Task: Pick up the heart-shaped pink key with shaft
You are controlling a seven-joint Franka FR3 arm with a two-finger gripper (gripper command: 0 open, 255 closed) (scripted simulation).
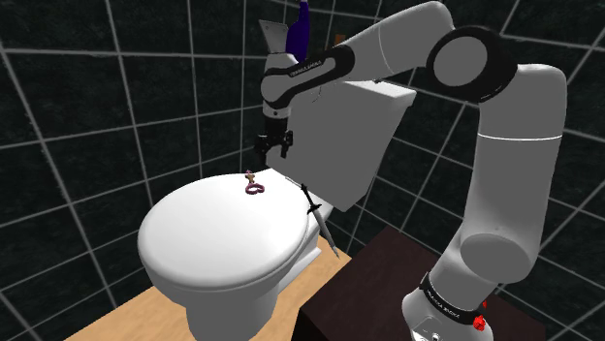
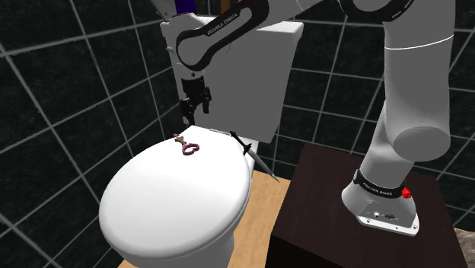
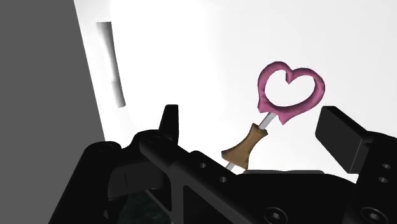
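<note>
Heart-shaped pink key (image 3: 289,92), lying flat near the back of a closed white toilet lid (image 1: 208,247), sits directly beneath the black gripper (image 3: 253,121), whose two fingers stand spread apart and grasp nothing. From the wrist camera, the key's brown collar and thin pale shaft lie in the gap between the fingers, while the open heart loop points away beyond them; neither finger touches it. In the shoulder view the gripper hangs a little above the key, just in front of the white tank (image 1: 339,136), with the arm's dark stand (image 1: 373,291) well apart at lower right. The key looks small, light and rigid, and it rests low on a smooth, gently domed lid, so it could skid or tip if nudged. The thin heart rim offers little to pinch; closing across the thicker brown collar, with the fingers lowered nearly to the lid, seems the surer hold.
</note>
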